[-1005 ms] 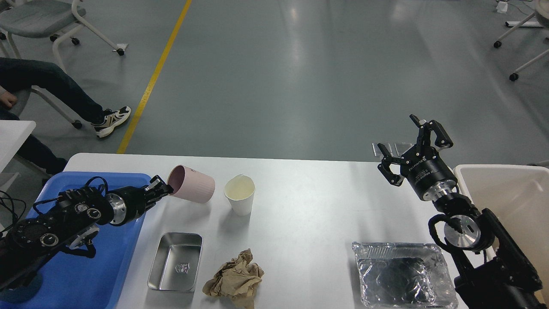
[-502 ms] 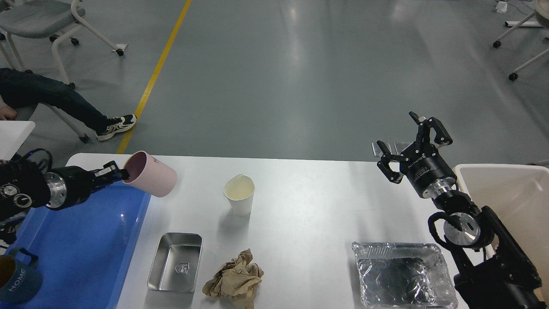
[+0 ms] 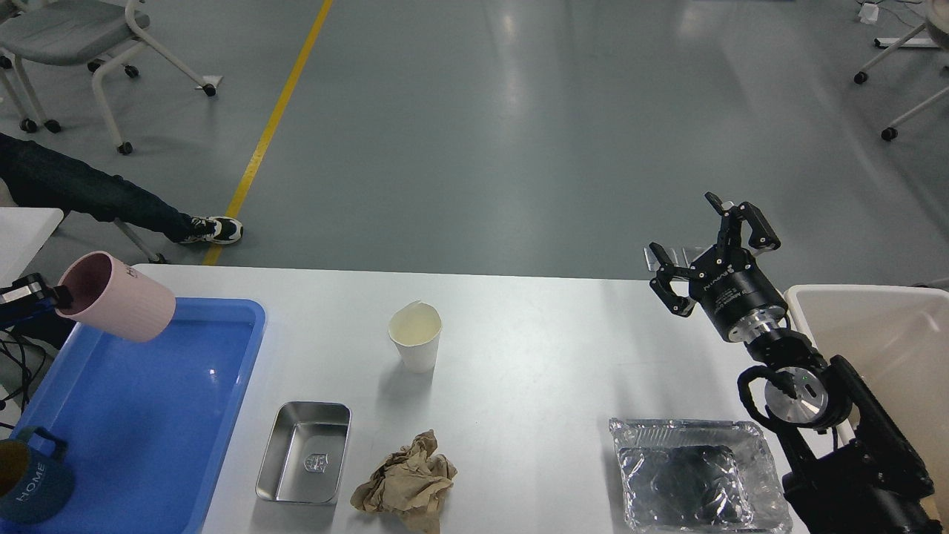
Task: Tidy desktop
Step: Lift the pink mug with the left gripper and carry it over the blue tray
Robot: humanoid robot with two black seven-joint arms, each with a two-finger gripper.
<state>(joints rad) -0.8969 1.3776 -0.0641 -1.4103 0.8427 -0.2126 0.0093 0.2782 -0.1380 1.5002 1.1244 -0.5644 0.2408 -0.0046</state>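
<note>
The white desktop [image 3: 534, 356] fills the lower half of the view. My left gripper [image 3: 46, 294] at the far left edge is shut on the rim of a pink cup [image 3: 118, 305], held tilted above the blue tray [image 3: 148, 415]. A white paper cup [image 3: 416, 336] stands mid-table. A small steel tray [image 3: 305, 452], a crumpled brown paper [image 3: 406, 482] and a foil container [image 3: 697, 475] lie near the front. My right gripper [image 3: 712, 248] is open and empty above the far right of the desktop.
A dark blue mug [image 3: 30, 482] marked HOME sits in the tray's front left corner. A beige bin [image 3: 882, 348] stands at the right edge. A seated person's leg [image 3: 104, 196] and chairs are on the floor beyond the table.
My left gripper has carried the pink cup leftwards from beside the paper cup to above the blue tray's far left corner. The right gripper has barely moved.
</note>
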